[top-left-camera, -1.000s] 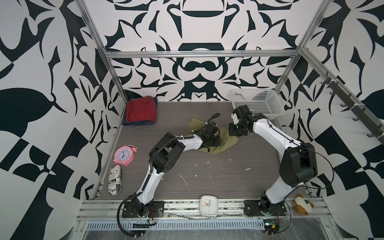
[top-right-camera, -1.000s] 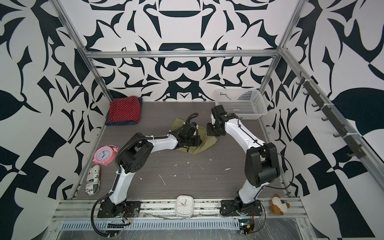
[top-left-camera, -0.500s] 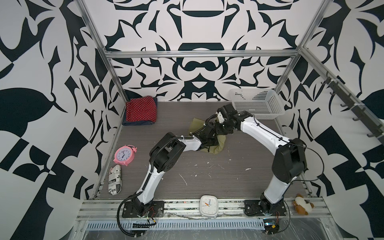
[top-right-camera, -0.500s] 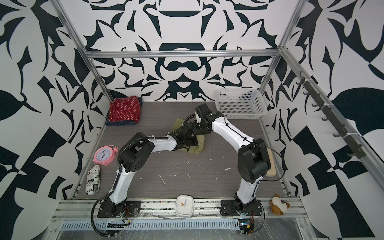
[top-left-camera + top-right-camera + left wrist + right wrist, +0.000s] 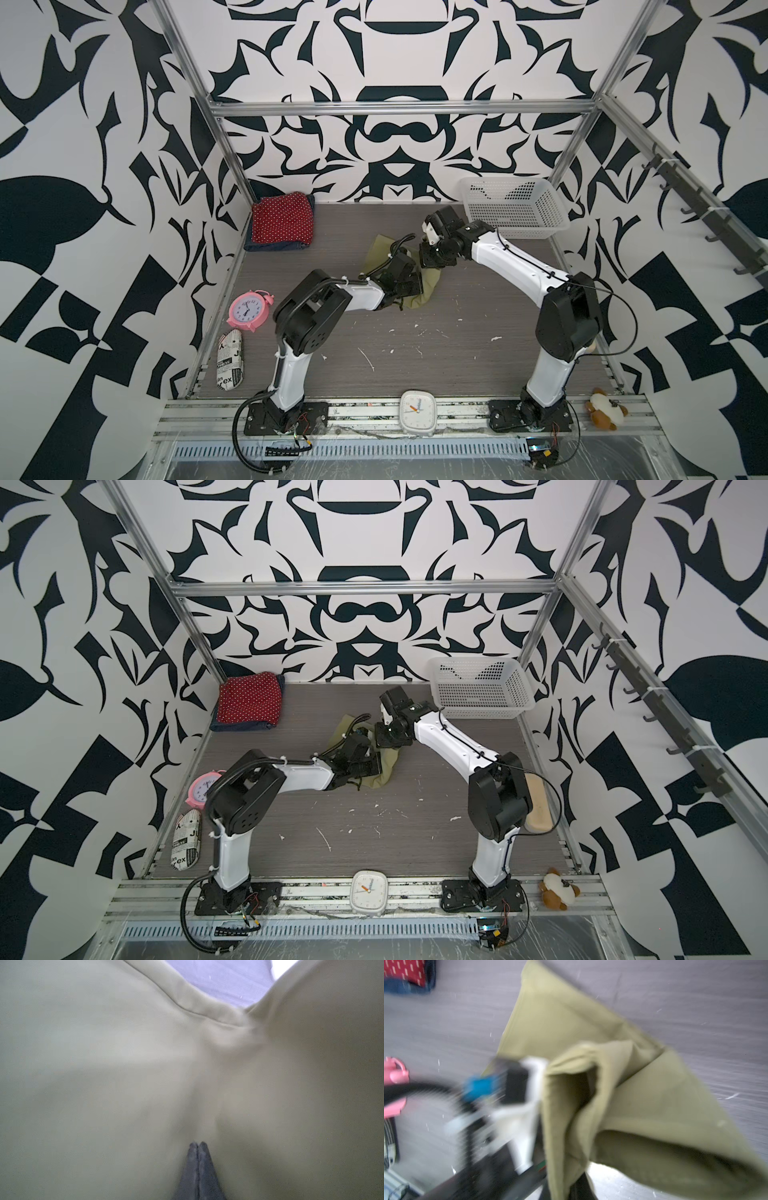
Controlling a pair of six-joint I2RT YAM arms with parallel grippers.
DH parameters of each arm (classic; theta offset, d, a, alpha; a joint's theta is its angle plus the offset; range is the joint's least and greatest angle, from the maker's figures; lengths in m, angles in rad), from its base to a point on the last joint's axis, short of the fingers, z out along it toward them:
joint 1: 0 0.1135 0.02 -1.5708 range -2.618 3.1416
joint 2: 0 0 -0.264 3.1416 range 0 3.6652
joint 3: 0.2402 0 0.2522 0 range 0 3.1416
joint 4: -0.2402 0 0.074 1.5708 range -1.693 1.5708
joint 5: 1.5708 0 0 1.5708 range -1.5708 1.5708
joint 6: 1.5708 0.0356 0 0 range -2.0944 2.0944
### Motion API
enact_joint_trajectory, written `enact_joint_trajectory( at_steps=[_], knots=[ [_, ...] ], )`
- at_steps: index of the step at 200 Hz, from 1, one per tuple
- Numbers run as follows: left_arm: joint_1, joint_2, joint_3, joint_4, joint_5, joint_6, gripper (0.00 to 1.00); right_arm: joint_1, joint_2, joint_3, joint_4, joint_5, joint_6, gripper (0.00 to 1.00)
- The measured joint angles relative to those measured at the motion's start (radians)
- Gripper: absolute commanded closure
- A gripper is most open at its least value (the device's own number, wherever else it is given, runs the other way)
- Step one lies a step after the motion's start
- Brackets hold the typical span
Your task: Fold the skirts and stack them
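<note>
The olive-green skirt [image 5: 429,286] [image 5: 388,766] lies mid-table, partly folded over itself. My right gripper [image 5: 432,261] [image 5: 386,741] is shut on one edge of it and holds that edge lifted; in the right wrist view the cloth [image 5: 643,1095] hangs from the jaws [image 5: 578,1187]. My left gripper [image 5: 409,287] [image 5: 371,766] is shut, its tips [image 5: 198,1144] down on the olive cloth [image 5: 104,1064], with no cloth showing between them. The red polka-dot skirt [image 5: 284,217] [image 5: 249,702] lies folded on the folded denim skirt [image 5: 274,246] at the back left.
A white perforated basket [image 5: 513,208] stands at the back right, close behind my right arm. A pink alarm clock [image 5: 249,309] and a newsprint pouch [image 5: 230,359] sit along the left edge. A white clock [image 5: 417,409] and a teddy [image 5: 604,413] rest on the front rail.
My right gripper has carried the skirt's edge leftward from near the basket to above my left gripper, doubling the cloth over. The left gripper has closed and moved a little to the left.
</note>
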Motion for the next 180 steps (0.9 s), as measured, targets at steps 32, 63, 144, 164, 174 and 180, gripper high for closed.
enact_joint_trajectory(
  at_steps=[32, 63, 144, 164, 174, 180],
  knots=[
    [0.051, -0.181, -0.064, -0.001, -0.008, 0.0, 0.96, -0.053, -0.043, -0.03, 0.011, 0.033, 0.006, 1.0],
    [0.129, -0.271, -0.093, -0.011, -0.027, 0.019, 1.0, -0.091, -0.08, -0.048, 0.005, 0.052, 0.0, 1.0],
    [0.123, -0.256, -0.018, -0.142, 0.04, 0.191, 1.0, -0.276, -0.261, -0.199, -0.085, 0.043, -0.143, 1.0],
    [0.078, -0.188, 0.082, -0.159, 0.055, 0.228, 1.0, -0.315, -0.265, -0.2, -0.106, 0.043, -0.176, 1.0],
    [0.062, -0.148, 0.123, -0.157, 0.059, 0.237, 1.0, -0.32, -0.264, -0.2, -0.111, 0.04, -0.182, 1.0],
    [0.054, -0.123, 0.14, -0.155, 0.063, 0.24, 1.0, -0.32, -0.262, -0.199, -0.114, 0.035, -0.183, 1.0]
  ],
)
